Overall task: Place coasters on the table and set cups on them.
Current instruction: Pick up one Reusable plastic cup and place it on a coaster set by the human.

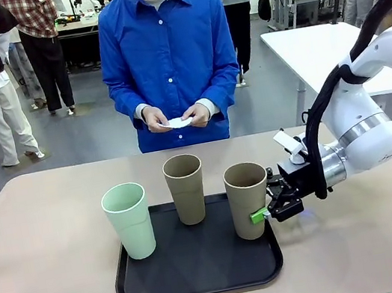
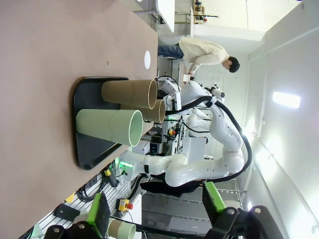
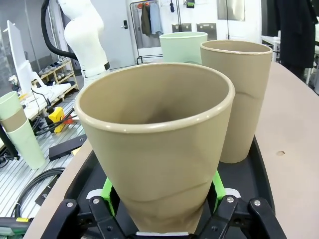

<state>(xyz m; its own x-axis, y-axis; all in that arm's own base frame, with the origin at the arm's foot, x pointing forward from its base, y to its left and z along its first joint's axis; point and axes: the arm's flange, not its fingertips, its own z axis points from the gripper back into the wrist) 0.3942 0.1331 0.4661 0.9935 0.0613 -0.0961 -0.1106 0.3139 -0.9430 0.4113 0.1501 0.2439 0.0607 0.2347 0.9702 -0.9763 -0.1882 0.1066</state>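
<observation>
One taupe cup point(image 3: 159, 149) clamped between right gripper point(image 3: 162, 191) pads; mint cup point(image 3: 183, 45), second taupe cup point(image 3: 241, 99) beyond fingertips; left gripper point(image 2: 154, 204) spread, empty.

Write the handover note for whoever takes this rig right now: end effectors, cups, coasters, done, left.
Left end effector: open, holding nothing, away from the tray.
Right end effector: shut on the right taupe cup, low on its side. The cup looks to be standing on the black tray.
Other taupe cup and mint cup: upright on the tray, untouched.
Coasters: one on the table, the rest in the person's hands across the table; I cannot tell how many.
Done: grip on the first cup.
Left: the held cup onto the coaster on the table, then the other two cups onto coasters.
</observation>
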